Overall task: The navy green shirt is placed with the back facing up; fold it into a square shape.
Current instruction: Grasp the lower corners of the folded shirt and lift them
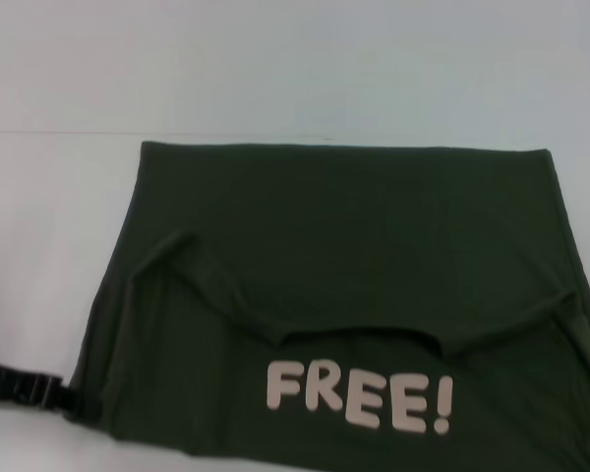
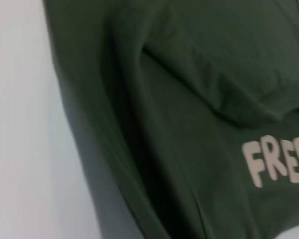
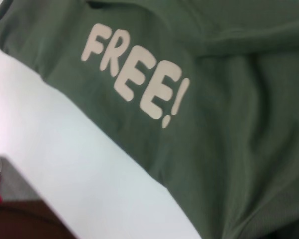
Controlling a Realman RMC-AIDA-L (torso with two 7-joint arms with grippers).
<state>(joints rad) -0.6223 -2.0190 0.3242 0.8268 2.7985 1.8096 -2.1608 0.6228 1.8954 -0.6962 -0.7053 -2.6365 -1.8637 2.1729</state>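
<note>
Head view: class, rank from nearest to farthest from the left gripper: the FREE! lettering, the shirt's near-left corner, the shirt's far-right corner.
From the left gripper:
1. Near-left corner, beside it.
2. FREE! lettering, near edge, right of centre.
3. Far-right corner, diagonally across the navy green shirt.

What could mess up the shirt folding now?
The shirt is already folded once, with its FREE! print near the table's near edge; a tug might slide it off. The left gripper sits at the shirt's near left corner and could drag the fold crooked. The folded layers look rumpled and may bunch.
</note>
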